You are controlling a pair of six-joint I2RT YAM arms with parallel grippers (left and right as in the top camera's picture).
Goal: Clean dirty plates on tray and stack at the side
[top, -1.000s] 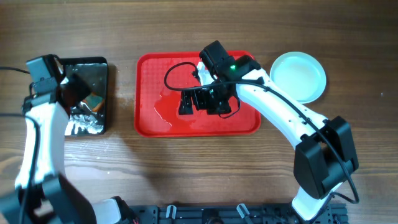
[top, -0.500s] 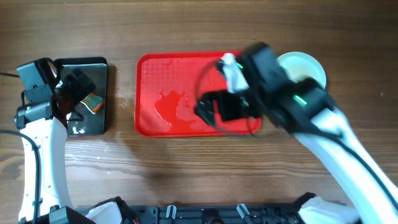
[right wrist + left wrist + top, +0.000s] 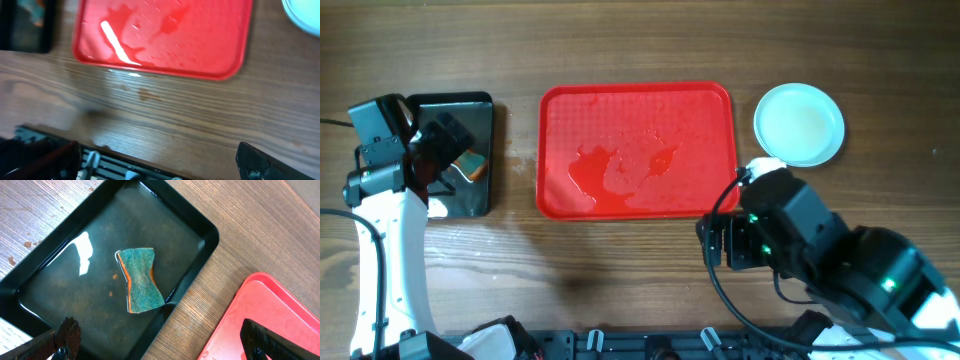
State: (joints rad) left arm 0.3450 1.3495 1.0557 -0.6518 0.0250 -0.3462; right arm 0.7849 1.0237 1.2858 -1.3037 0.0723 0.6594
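Note:
The red tray [image 3: 638, 150] lies mid-table, bare but for wet patches and a faint orange smear; its near edge fills the top of the right wrist view [image 3: 165, 35]. The pale blue-white plates [image 3: 800, 122] show as one round disc on the wood right of the tray, so I cannot tell how many are stacked; its rim shows in the right wrist view [image 3: 306, 12]. My left gripper [image 3: 162, 345] hangs open above the black tray's right edge, holding nothing. My right gripper [image 3: 155, 162] stands open over bare wood in front of the tray's right corner [image 3: 728, 243].
A glossy black tray [image 3: 200, 235] of dark water holds a green-and-orange sponge [image 3: 141, 280], which lies flat and free at far left [image 3: 470, 165]. A black rail [image 3: 125, 167] runs along the table's front edge, just below the right gripper.
The right arm swung off the red tray to the front right of the table. The left jaws opened wider above the black tray.

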